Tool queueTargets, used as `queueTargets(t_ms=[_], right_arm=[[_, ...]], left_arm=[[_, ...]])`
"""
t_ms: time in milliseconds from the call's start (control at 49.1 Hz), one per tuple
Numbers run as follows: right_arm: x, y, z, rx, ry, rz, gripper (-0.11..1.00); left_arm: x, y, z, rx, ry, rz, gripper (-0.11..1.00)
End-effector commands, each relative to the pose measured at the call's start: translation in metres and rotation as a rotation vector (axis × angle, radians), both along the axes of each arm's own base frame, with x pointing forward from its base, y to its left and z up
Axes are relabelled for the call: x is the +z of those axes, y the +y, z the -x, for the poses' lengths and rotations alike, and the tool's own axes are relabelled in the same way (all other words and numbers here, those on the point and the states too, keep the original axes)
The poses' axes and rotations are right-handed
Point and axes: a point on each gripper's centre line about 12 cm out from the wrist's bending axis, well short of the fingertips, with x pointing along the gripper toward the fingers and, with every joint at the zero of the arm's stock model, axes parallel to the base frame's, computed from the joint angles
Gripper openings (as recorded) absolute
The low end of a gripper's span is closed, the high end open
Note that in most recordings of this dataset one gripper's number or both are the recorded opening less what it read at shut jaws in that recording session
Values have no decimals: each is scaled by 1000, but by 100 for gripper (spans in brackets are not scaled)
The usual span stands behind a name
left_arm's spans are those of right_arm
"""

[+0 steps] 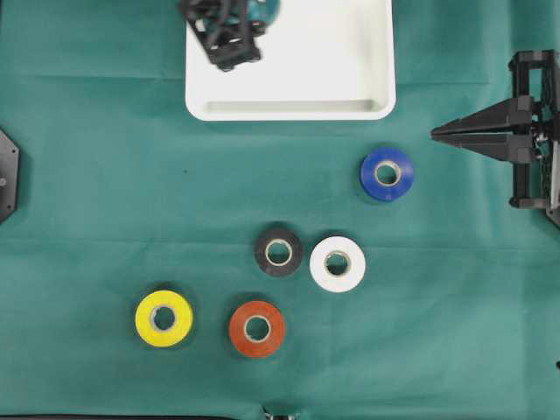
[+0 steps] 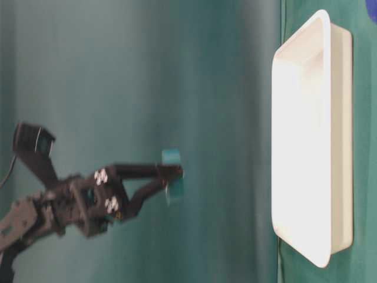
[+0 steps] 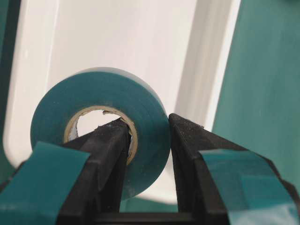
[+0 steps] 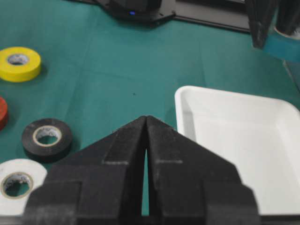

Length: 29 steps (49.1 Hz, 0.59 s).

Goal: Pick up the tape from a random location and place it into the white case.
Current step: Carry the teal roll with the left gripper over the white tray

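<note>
— Step in hand? Carrying: left gripper [image 3: 147, 140] pinching a teal roll of plastic tape [image 3: 101, 129], one finger through the cardboard core, the other pressed on the outer face.

— Where, relative to the large shallow white plastic case [image 1: 289, 109]? Held clear above its floor, over the left part, rim still showing beyond the roll in the wrist view.

— Next move, by the look of it? Lowering toward the case floor, then spreading the jaws to release.

— Right gripper [image 1: 437, 134]? Pressed together on nothing, parked well right of the case.
</note>
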Motion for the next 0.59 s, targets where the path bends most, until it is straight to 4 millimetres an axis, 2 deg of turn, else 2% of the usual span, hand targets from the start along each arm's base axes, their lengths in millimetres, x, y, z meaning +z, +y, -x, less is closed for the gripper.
queueTargets(t_ms=[0,122,326,448,570], right_arm=[[6,0,-2,0,-15,-3,0],[7,0,-2,0,-15,-1,0],[7,0,-2,0,-17,0,0],[6,0,-2,-1,-15,2,0],[6,0,-3,-2,-12,0,0]], left_arm=[[18,-1,-12,-21,-50,-25,22],[13,-2,-18,-38,-29,-25,22],[5,-1,-8,-28,1,-13,22],[-9,1,-6,-21,17,-6,22],[-35,3,-5,-15,38,2,22]])
